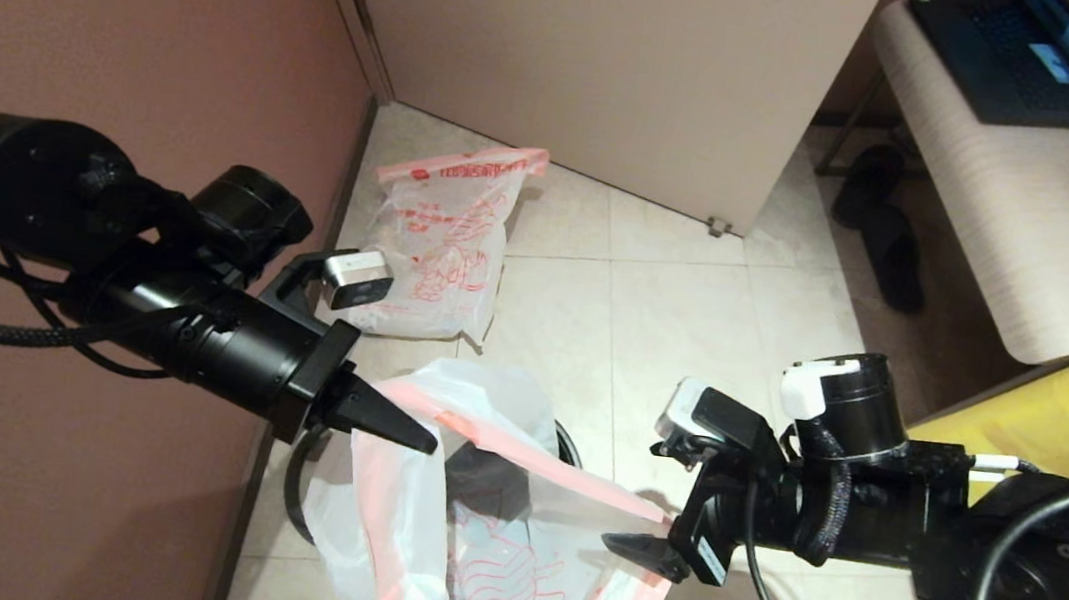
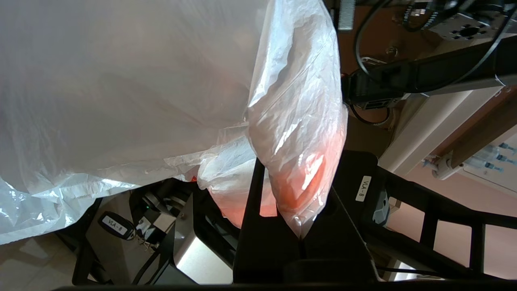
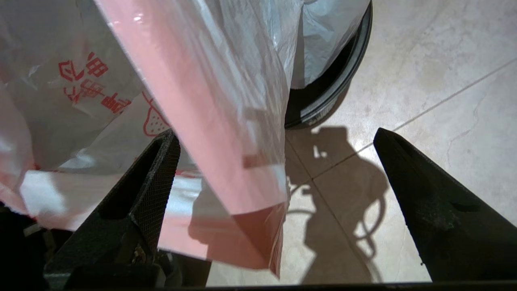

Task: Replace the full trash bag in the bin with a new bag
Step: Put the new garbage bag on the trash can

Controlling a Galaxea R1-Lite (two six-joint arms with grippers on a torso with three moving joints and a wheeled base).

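L gripper [image 1: 423, 443] clenched on pink mouth band of new bag [image 1: 428, 529], holding it up over bin [image 1: 300, 505]. R gripper [image 1: 637, 551] released, jaws spread wide, at the opposite corner of the band; in R wrist view the pink corner hangs between the jaws, not pinched yet. Full bag [image 1: 445, 250] already out, on the floor [image 1: 696, 298] by the wall, well apart from bin.

Risks, my read:
- R closes on air or only a sliver of film, since the corner is floppy and could swing off line.
- Thin film stretches or tears if both arms pull apart hard.
- L grip is on a bunched bit; may slip, bag drops outside bin.
- Mouth could stay stuck shut, layers clinging.
- Bin looks light; bag drag could tip it.

Materials: new bag thin, crinkly, translucent, w/ red print and pink band, limp, no fixed shape. Bin black, round, hard, glossy, mostly hidden under bag. Full bag lumpy, same print. Floor smooth tile.
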